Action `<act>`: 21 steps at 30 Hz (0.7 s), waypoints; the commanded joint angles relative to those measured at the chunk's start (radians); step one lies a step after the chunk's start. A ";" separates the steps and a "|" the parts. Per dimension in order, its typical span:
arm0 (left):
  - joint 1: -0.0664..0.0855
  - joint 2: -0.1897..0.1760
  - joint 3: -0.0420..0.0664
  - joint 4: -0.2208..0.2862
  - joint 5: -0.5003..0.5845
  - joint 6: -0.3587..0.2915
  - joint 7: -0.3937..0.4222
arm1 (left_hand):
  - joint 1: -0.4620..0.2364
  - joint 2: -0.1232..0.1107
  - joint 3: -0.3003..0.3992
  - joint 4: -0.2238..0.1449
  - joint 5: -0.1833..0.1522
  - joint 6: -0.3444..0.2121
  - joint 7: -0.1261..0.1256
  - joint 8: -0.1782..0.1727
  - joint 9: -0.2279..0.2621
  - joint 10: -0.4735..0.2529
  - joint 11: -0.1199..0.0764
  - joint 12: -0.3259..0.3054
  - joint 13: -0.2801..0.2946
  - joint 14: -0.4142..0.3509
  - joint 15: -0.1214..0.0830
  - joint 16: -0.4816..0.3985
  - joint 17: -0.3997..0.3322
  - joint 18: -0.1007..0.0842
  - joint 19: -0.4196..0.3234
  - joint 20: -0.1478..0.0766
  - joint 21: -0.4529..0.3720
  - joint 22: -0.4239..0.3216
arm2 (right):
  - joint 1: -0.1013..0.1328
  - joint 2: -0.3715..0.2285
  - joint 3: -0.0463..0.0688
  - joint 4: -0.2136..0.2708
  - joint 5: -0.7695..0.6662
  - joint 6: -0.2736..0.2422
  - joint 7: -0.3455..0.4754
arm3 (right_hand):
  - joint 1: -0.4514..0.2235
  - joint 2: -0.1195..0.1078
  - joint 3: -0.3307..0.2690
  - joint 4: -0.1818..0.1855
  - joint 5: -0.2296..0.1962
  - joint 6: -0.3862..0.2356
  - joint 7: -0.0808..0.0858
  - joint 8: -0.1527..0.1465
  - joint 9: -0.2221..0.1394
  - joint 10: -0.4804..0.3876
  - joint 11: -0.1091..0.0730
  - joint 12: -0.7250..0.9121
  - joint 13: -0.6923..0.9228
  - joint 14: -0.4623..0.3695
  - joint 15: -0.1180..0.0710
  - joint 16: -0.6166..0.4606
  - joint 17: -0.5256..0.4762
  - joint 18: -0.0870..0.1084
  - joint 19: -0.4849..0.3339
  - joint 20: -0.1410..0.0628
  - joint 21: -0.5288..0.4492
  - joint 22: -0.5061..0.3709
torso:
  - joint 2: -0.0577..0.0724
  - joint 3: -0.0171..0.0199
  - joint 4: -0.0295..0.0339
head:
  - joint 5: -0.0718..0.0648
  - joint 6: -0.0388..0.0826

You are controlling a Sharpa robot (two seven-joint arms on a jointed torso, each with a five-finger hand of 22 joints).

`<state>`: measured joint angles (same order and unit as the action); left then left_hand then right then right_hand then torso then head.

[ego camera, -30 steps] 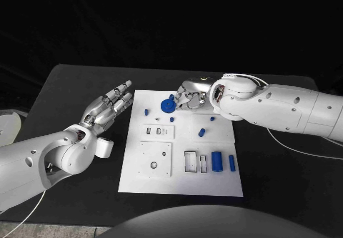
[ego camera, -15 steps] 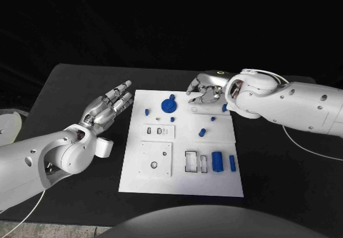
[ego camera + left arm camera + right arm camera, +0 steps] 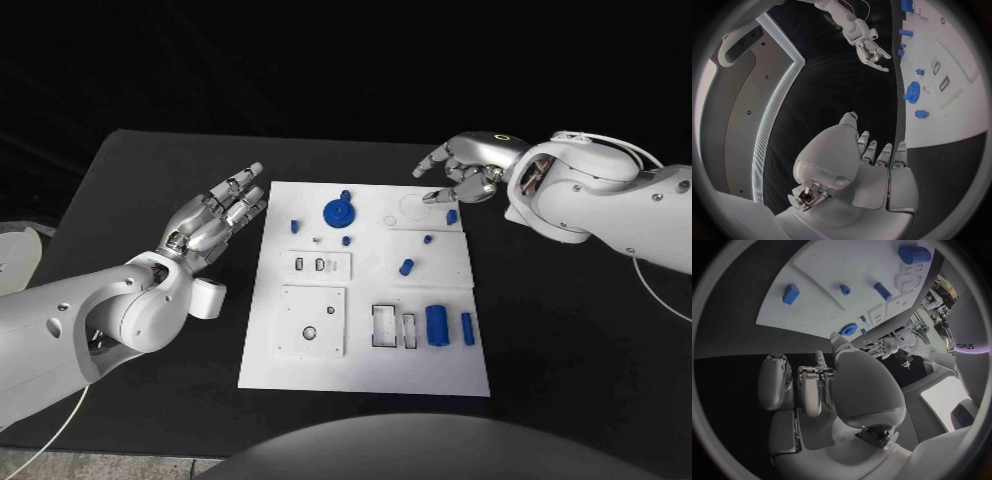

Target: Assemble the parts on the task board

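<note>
One flat black table (image 3: 159,170) carries one white rectangular task board (image 3: 368,365), which lies near the table's middle with its long axis running from the robot's side to the far edge. Two white arms flank the board. The left hand (image 3: 216,215) hovers just off the board's left edge near the far corner, palm flat, its silver fingers (image 3: 248,180) held straight and slightly apart, pointing away toward the far edge and holding nothing; the left wrist view shows the same flat empty hand (image 3: 873,165) with the fingers side by side. The right hand (image 3: 469,170) hangs above the board's far right corner, its fingers (image 3: 433,160) loosely bent and spread toward the board, with nothing between them; in the right wrist view the hand (image 3: 817,385) is likewise empty. On the board I count nine small blue parts. The largest is one round blue wheel-like disc (image 3: 339,212) near the far edge, left of the board's centre line. Two blue cylinders lie side by side near the board's right near corner, a thick one (image 3: 437,326) and a thin one (image 3: 467,328), both with their long axes parallel to the board's long side. The other six are small blue parts: one (image 3: 296,226) just left of the disc, one touching its far side, one (image 3: 348,240) just nearside of it, one (image 3: 451,216) by the right edge under the right hand, one (image 3: 428,239) below that, and one (image 3: 407,267) tilted, near the board's middle.
</note>
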<state>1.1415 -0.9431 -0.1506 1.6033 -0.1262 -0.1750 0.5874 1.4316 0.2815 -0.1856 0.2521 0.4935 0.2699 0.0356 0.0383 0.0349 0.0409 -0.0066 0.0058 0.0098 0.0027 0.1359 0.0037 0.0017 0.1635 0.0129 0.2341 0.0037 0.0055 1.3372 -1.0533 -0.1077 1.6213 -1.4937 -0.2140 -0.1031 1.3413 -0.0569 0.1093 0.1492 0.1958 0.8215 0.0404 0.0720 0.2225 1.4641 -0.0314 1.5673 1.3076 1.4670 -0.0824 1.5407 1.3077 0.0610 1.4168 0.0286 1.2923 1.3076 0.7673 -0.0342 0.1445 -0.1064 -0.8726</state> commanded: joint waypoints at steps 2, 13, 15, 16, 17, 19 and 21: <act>-0.001 0.001 0.000 0.001 0.001 0.015 0.010 | 0.004 0.002 0.007 0.000 0.003 0.006 0.001 0.005 0.001 0.004 0.004 0.005 0.002 0.000 0.007 -0.002 0.000 0.009 -0.002 0.007 0.006 0.001 | -0.024 -0.022 -0.001 -0.006 -0.018 -0.011 -0.001 | -0.010 -0.004 -0.017 0.013 -0.030 -0.019 0.000 -0.005 -0.001 0.107 -0.009 0.004 0.263 0.096 -0.011 0.005 0.243 0.005 0.015 -0.006 0.011 0.134 | -0.001 -0.0007 -0.0007 | -0.007 0.000; -0.006 0.001 0.000 0.000 0.001 0.020 0.009 | 0.004 0.002 0.007 -0.001 0.004 0.006 0.001 0.005 0.001 0.004 0.004 0.005 0.002 0.001 0.007 -0.002 0.000 0.009 -0.002 0.007 0.006 0.002 | -0.079 -0.036 -0.004 -0.046 -0.035 -0.056 0.029 | -0.021 -0.010 -0.030 0.030 -0.049 -0.047 0.015 -0.007 -0.003 0.107 -0.003 0.004 0.263 0.092 -0.009 -0.011 0.230 0.005 0.020 -0.007 0.005 0.133 | -0.001 -0.0001 0.0009 | -0.009 0.000; -0.007 0.001 0.000 0.000 0.001 0.020 0.008 | 0.004 0.002 0.007 -0.001 0.004 0.006 0.001 0.005 0.001 0.004 0.004 0.005 0.002 0.001 0.007 -0.002 0.000 0.009 -0.002 0.007 0.006 0.002 | -0.085 -0.035 -0.004 -0.051 -0.038 -0.064 0.033 | -0.020 -0.011 -0.031 0.033 -0.048 -0.041 0.023 -0.001 0.002 0.107 0.004 0.004 0.263 0.092 -0.004 -0.013 0.228 0.005 0.020 -0.005 0.003 0.133 | -0.001 -0.0005 0.0013 | -0.010 0.000; -0.007 0.001 0.000 0.000 0.001 0.021 0.008 | 0.004 0.002 0.007 -0.001 0.004 0.006 0.001 0.005 0.001 0.004 0.004 0.005 0.002 0.001 0.007 -0.002 0.000 0.009 -0.002 0.007 0.006 0.002 | -0.087 -0.035 -0.004 -0.053 -0.039 -0.068 0.035 | -0.020 -0.011 -0.031 0.033 -0.048 -0.041 0.024 0.000 0.003 0.107 0.005 0.004 0.263 0.091 -0.004 -0.014 0.227 0.005 0.020 -0.004 0.003 0.132 | -0.001 -0.0005 0.0017 | -0.011 0.000; -0.008 0.001 0.000 0.000 0.001 0.021 0.008 | 0.004 0.002 0.007 -0.001 0.004 0.006 0.001 0.005 0.001 0.004 0.004 0.005 0.002 0.001 0.007 -0.002 0.000 0.009 -0.002 0.007 0.006 0.002 | -0.089 -0.035 -0.005 -0.054 -0.040 -0.071 0.036 | -0.020 -0.012 -0.031 0.034 -0.049 -0.040 0.025 0.001 0.004 0.107 0.006 0.004 0.263 0.091 -0.003 -0.015 0.227 0.005 0.020 -0.004 0.002 0.132 | -0.001 -0.0008 0.0027 | -0.011 0.000; -0.008 0.001 0.000 0.000 0.001 0.021 0.007 | 0.004 0.002 0.007 -0.001 0.004 0.006 0.001 0.005 0.001 0.004 0.004 0.005 0.002 0.001 0.007 -0.002 0.000 0.009 -0.002 0.007 0.006 0.002 | -0.091 -0.034 -0.005 -0.056 -0.041 -0.075 0.038 | -0.021 -0.012 -0.032 0.034 -0.049 -0.039 0.025 0.001 0.004 0.107 0.006 0.004 0.263 0.091 -0.003 -0.015 0.227 0.005 0.020 -0.003 0.002 0.132 | -0.002 -0.0010 0.0031 | -0.013 0.000; -0.009 0.001 0.000 -0.001 0.001 0.021 0.007 | 0.004 0.002 0.007 -0.001 0.004 0.006 0.001 0.005 0.001 0.004 0.004 0.005 0.002 0.001 0.007 -0.002 0.000 0.009 -0.002 0.007 0.006 0.002 | -0.093 -0.033 -0.005 -0.057 -0.041 -0.078 0.040 | -0.022 -0.014 -0.034 0.037 -0.053 -0.039 0.026 0.002 0.006 0.107 0.007 0.004 0.263 0.092 -0.001 -0.015 0.227 0.005 0.022 -0.002 0.003 0.133 | -0.002 -0.0015 0.0027 | -0.012 0.000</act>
<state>1.1332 -0.9434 -0.1506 1.6016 -0.1256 -0.1735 0.5863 1.4315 0.2815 -0.1856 0.2520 0.4935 0.2699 0.0356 0.0382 0.0347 0.0408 -0.0066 0.0058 0.0097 0.0027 0.1359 0.0037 0.0018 0.1634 0.0129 0.2341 0.0037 0.0054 1.2457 -1.0878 -0.1126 1.5657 -1.5155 -0.2673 -0.0802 1.3281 -0.0700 0.0760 0.1824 0.1492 0.7836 0.0597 0.0680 0.2277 1.4638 -0.0311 1.5672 1.3074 1.4683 -0.0880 1.5288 1.3075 0.0611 1.4363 0.0234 1.2984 1.3074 0.7657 -0.0346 0.1466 -0.1177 -0.8726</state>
